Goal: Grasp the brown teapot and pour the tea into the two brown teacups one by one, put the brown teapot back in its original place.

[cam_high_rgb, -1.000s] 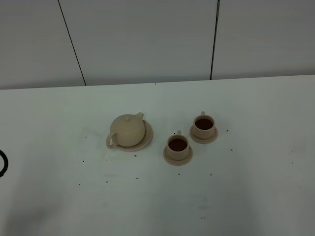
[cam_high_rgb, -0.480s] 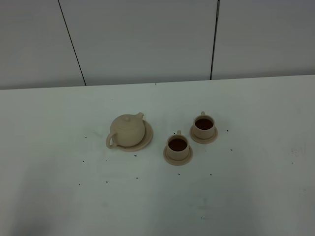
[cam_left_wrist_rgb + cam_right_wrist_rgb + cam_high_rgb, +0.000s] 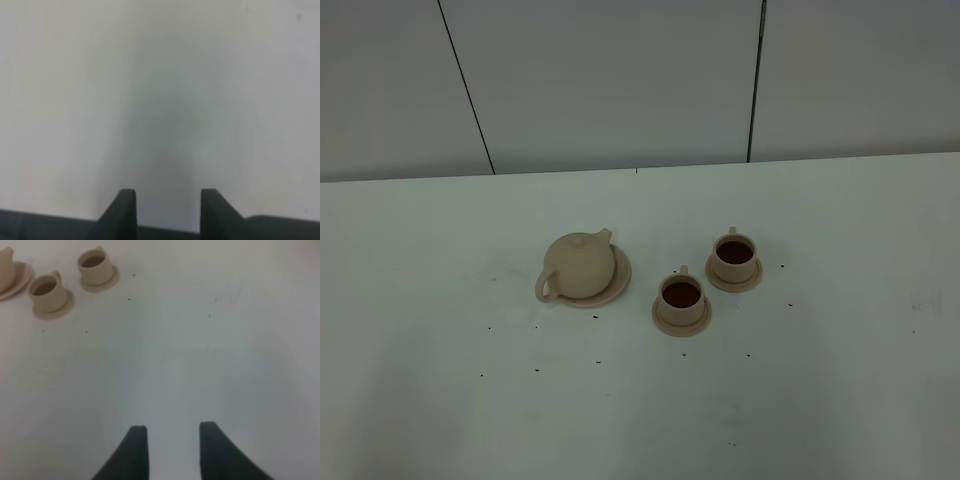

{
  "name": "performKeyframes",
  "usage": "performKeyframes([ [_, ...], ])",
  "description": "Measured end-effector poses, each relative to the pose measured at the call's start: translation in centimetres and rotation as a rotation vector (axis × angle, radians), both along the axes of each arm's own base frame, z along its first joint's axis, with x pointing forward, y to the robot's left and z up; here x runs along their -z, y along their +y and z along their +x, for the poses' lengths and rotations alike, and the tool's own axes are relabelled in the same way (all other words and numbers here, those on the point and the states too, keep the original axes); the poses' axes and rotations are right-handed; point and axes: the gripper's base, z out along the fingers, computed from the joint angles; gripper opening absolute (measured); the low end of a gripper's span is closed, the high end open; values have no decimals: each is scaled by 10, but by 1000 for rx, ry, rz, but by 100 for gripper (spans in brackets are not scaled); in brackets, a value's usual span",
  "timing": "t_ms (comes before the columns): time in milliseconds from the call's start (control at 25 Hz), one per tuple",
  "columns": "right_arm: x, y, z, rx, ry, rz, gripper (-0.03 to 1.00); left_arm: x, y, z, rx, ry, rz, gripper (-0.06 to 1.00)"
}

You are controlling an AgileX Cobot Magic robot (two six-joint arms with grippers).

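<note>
The brown teapot [image 3: 578, 266] stands upright on its wide saucer, the original place [image 3: 621, 279], left of centre on the white table. The two brown teacups [image 3: 681, 295] [image 3: 734, 253] stand on their small saucers to its right, both holding dark tea. Neither gripper shows in the exterior high view. My left gripper [image 3: 167, 200] is open and empty over bare table. My right gripper [image 3: 172, 437] is open and empty, well away from the cups [image 3: 46, 290] [image 3: 94, 262]. An edge of the teapot [image 3: 4, 267] shows in the right wrist view.
The white table [image 3: 820, 400] carries small dark specks around the tea set. A grey panelled wall [image 3: 620, 80] rises behind the table's far edge.
A dark part of the left arm at the left edge of the exterior high view has withdrawn out of sight. The teapot and cups have not moved.
</note>
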Motion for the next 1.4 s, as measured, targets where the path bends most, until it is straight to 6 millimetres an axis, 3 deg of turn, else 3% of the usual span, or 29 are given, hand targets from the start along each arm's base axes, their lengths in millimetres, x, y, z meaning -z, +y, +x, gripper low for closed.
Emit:
performKeyframes([
  [800, 0, 0, 0, 0, 0, 0, 24, -9, -12, -61, 16, -386, 82, 37],
  [1400, 0, 0, 0, 0, 0, 0, 24, -9, -13, -64, 21, -399, 87, 37],
])
